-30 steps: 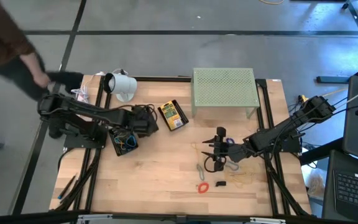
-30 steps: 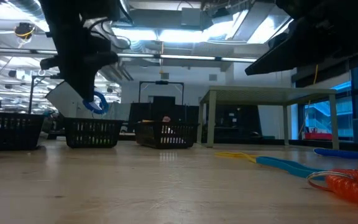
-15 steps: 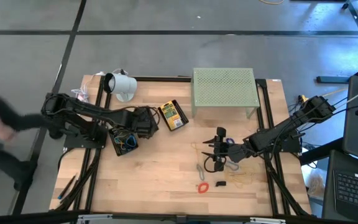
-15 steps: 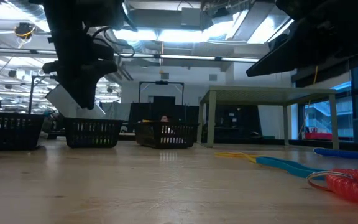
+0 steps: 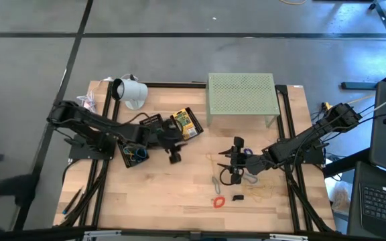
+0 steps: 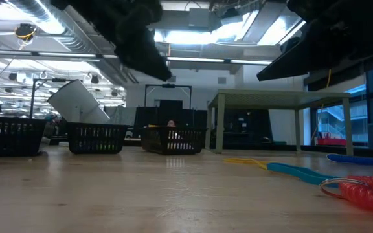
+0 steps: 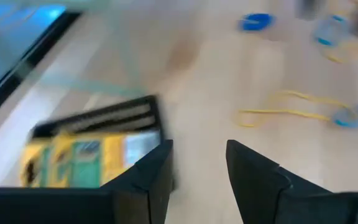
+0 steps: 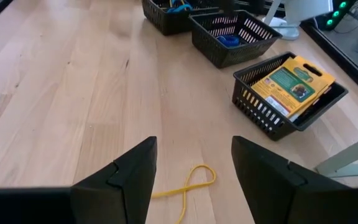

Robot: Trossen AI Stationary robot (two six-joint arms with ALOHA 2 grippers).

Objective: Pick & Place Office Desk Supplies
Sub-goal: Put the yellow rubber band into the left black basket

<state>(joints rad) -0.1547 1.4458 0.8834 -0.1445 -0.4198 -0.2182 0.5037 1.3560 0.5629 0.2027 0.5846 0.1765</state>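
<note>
My left gripper [image 5: 173, 156] [image 7: 197, 149] hangs open and empty above the bare wood, just to the near side of the black basket [image 5: 194, 132] that holds the yellow printed packets [image 5: 184, 123] [image 7: 82, 154]. My right gripper [image 5: 228, 162] [image 8: 194, 149] stands open above the loose supplies: a yellow rubber band [image 8: 188, 182] [image 7: 284, 114], a red coil [image 5: 218, 201] [image 6: 368, 194], a black clip [image 5: 238, 197] and a tan band [image 5: 261, 193] lie flat on the table. Coloured bands lie in another black basket [image 5: 135, 152].
The pale green perforated stand [image 5: 241, 97] stands on its legs at the table's far side. A white cup-like object [image 5: 130, 91] lies at the far left. A third black basket [image 8: 232, 34] sits between the two others. Bare wood stretches along the near edge.
My left gripper, shut on a blue rubber band above the baskets, has opened and let it go; the band no longer shows in the low view. The gripper has then moved toward the table's right edge, as far as the packet basket. A person at the left has moved away.
</note>
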